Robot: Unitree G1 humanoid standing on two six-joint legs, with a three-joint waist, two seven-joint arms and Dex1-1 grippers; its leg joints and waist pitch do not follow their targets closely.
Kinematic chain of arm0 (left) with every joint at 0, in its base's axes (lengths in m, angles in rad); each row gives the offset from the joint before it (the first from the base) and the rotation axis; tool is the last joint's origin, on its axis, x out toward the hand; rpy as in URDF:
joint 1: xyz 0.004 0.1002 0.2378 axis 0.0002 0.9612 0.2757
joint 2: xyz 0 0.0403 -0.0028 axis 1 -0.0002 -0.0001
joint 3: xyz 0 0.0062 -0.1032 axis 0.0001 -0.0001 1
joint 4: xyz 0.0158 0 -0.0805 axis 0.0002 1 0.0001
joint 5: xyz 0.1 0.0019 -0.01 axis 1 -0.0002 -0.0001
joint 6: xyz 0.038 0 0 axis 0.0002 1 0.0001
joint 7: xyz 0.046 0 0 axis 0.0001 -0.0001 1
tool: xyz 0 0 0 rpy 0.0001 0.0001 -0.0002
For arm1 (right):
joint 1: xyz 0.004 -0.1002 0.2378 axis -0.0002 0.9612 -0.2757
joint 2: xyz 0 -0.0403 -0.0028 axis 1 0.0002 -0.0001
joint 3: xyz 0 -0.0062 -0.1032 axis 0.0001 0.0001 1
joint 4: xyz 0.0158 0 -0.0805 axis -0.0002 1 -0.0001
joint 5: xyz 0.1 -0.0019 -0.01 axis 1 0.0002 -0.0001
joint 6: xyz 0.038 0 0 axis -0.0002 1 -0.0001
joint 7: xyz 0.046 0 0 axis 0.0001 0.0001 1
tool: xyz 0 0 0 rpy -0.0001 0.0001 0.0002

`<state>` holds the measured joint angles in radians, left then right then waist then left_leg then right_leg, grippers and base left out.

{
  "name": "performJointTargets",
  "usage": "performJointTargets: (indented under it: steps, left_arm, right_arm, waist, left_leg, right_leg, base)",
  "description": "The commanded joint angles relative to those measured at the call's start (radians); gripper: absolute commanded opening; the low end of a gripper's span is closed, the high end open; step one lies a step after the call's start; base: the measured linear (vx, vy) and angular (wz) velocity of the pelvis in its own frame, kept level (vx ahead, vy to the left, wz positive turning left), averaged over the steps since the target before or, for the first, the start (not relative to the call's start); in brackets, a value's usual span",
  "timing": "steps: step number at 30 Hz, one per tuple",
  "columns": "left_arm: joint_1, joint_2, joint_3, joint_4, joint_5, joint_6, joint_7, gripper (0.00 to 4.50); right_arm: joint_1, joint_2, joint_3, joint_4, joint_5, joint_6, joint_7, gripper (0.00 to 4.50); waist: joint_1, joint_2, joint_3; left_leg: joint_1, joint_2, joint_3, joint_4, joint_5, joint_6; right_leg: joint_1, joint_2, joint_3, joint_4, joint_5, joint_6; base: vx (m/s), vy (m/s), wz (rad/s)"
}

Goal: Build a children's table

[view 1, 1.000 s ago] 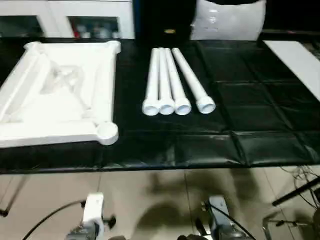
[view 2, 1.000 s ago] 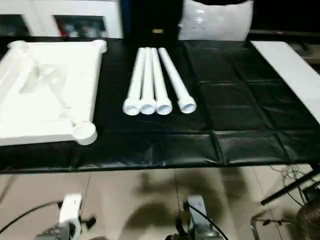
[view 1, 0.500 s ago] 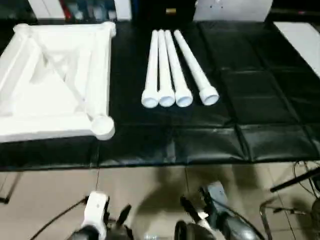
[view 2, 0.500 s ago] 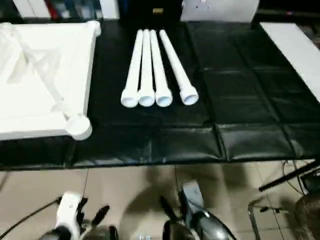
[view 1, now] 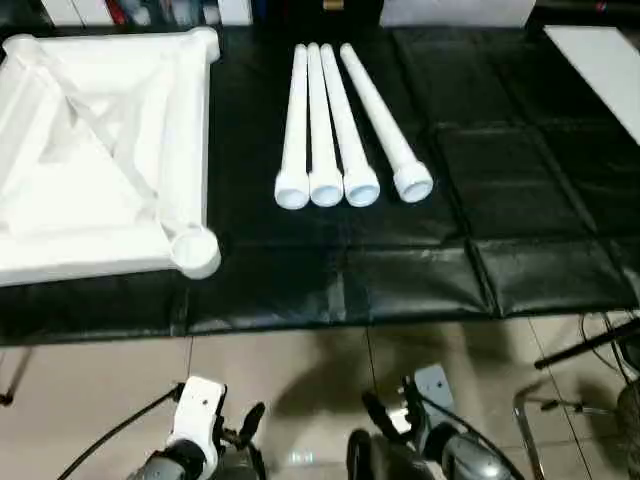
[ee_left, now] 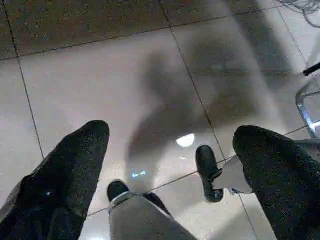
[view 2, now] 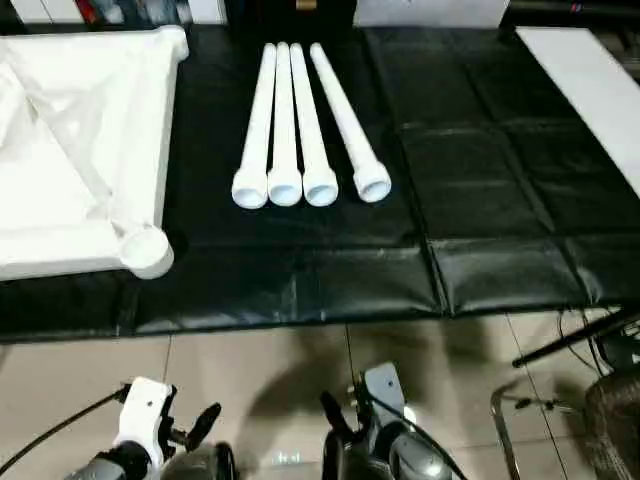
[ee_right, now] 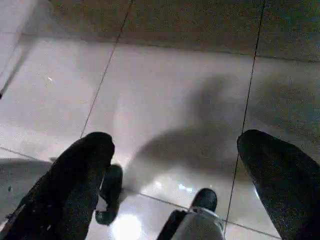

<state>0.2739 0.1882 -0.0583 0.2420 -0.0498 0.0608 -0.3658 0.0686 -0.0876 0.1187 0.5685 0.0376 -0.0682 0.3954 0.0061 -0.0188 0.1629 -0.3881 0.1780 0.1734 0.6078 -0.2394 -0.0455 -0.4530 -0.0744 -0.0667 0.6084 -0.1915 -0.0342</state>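
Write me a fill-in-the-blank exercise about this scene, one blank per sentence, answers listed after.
1. The number of white legs lying side by side on the black work table is ____.
2. The white table top lies with its ribbed underside facing ____.
3. Both the left end effector and the right end effector hang over the tiled ____.
4. The fingers of both end effectors stand ____.

Missing words: four; up; floor; open

On the black counter (view 1: 520, 250) the white top (view 1: 95, 160) lies ribs up at left. Beside it lie 4 legs (view 1: 340, 125), 3 touching, 1 angled apart. Both claws, left (view 1: 245, 430) and right (view 1: 375, 415), hang over the floor (view 1: 300, 380) below.
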Motion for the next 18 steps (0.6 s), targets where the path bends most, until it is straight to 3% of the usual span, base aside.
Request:
performJointTargets:
  steps: [1,2,3,5,6,7,9,11,13,14,16,18]
  left_arm:
    - [0.027,0.004,-0.009,-0.034,-0.012,-0.003,-0.014,4.45]
    - [0.038,0.007,-0.014,-0.049,-0.008,-0.012,-0.02,4.45]
    - [0.042,0.009,-0.017,-0.054,-0.006,-0.015,-0.021,4.45]
    - [0.052,0.016,-0.023,-0.061,0.004,-0.015,-0.021,4.45]
    - [0.057,0.016,-0.021,-0.069,0.002,-0.008,-0.02,4.45]
    - [0.06,0.016,-0.019,-0.075,-0.001,-0.004,-0.02,4.45]
    - [0.068,0.016,-0.015,-0.098,-0.007,0.003,-0.02,4.45]
    - [0.084,0.017,-0.012,-0.137,-0.028,0.003,-0.038,4.45]
    - [0.102,0.017,-0.007,-0.174,-0.061,-0.006,-0.066,4.45]
    - [0.12,0.021,-0.007,-0.21,-0.084,-0.001,-0.085,4.45]
    - [0.156,0.032,-0.011,-0.277,-0.109,-0.002,-0.108,4.45]
    - [0.206,0.052,-0.023,-0.369,-0.14,-0.005,-0.137,4.45]
  right_arm:
    - [0.018,-0.003,0.0,-0.025,0.004,0.018,0.001,4.5]
    - [0.02,-0.006,0.0,-0.032,0.0,0.016,0.009,4.5]
    - [0.02,-0.008,0.001,-0.033,-0.003,0.014,0.014,4.5]
    - [0.021,-0.019,0.007,-0.035,-0.024,0.003,0.001,4.5]
    - [0.025,-0.022,0.007,-0.043,-0.017,0.004,0.011,4.5]
    - [0.027,-0.024,0.006,-0.048,-0.011,0.006,0.02,4.5]
    - [0.039,-0.028,0.007,-0.078,0.005,0.003,0.039,4.5]
    - [0.057,-0.035,0.013,-0.126,0.025,-0.019,0.077,4.5]
    - [0.067,-0.046,0.022,-0.152,0.024,-0.03,0.098,4.5]
    - [0.08,-0.052,0.03,-0.183,0.049,-0.018,0.144,4.5]
    - [0.104,-0.068,0.04,-0.251,0.067,-0.006,0.177,4.5]
    - [0.142,-0.088,0.049,-0.371,0.12,0.028,0.226,4.5]
  waist:
    - [0.003,0.013,-0.043]
    - [0.004,0.015,-0.017]
    - [-0.002,0.013,-0.002]
    - [-0.007,0.011,0.004]
    - [-0.005,0.009,-0.005]
    - [-0.002,0.01,-0.008]
    - [0.005,0.012,-0.015]
    - [0.007,0.01,-0.016]
    - [0.009,0.012,-0.014]
    - [0.014,0.014,-0.027]
    - [0.021,0.012,-0.031]
    - [0.025,0.011,-0.047]
  left_leg:
    - [0.011,0.059,-0.009,-0.081,-0.055,0.308]
    - [0.027,0.068,-0.016,-0.105,-0.349,0.152]
    - [0.044,0.071,-0.033,-0.116,-0.505,0.037]
    - [0.045,0.066,-0.05,-0.132,-0.559,-0.016]
    - [0.041,0.064,-0.054,-0.136,-0.502,-0.015]
    - [0.041,0.067,-0.053,-0.138,-0.47,-0.01]
    - [0.043,0.074,-0.037,-0.135,-0.32,0.012]
    - [0.038,0.076,-0.028,-0.135,-0.265,0.026]
    - [0.038,0.076,-0.025,-0.136,-0.292,0.03]
    - [0.038,0.076,-0.026,-0.131,-0.283,0.029]
    - [0.037,0.079,-0.019,-0.125,-0.234,0.05]
    - [0.038,0.071,-0.014,-0.109,-0.116,0.093]
  right_leg:
    - [0.064,-0.069,0.035,-0.078,-0.043,-0.322]
    - [0.056,-0.077,0.04,-0.111,-0.457,-0.239]
    - [0.044,-0.081,0.042,-0.131,-0.663,-0.143]
    - [0.054,-0.088,0.045,-0.146,-0.729,-0.064]
    - [0.068,-0.095,0.054,-0.144,-0.694,-0.057]
    - [0.069,-0.098,0.06,-0.145,-0.673,-0.063]
    - [0.071,-0.097,0.074,-0.134,-0.473,-0.124]
    - [0.077,-0.094,0.075,-0.121,-0.364,-0.165]
    - [0.073,-0.093,0.074,-0.121,-0.376,-0.178]
    - [0.079,-0.096,0.078,-0.116,-0.362,-0.185]
    - [0.08,-0.089,0.08,-0.106,-0.248,-0.205]
    - [0.088,-0.079,0.076,-0.081,-0.064,-0.234]
  base:
    - [-0.086,0.006,0.01]
    - [-0.088,0.012,-0.01]
    - [-0.088,0.012,-0.01]
    - [-0.066,0.025,-0.08]
    - [-0.058,0.028,-0.1]
    - [0.0,0.0,0.0]
    - [0.0,0.0,0.0]
    - [0.0,0.0,0.0]
    - [0.0,0.0,0.0]
    - [0.0,0.0,0.0]
    - [0.035,-0.006,0.03]
    - [0.082,-0.016,0.05]
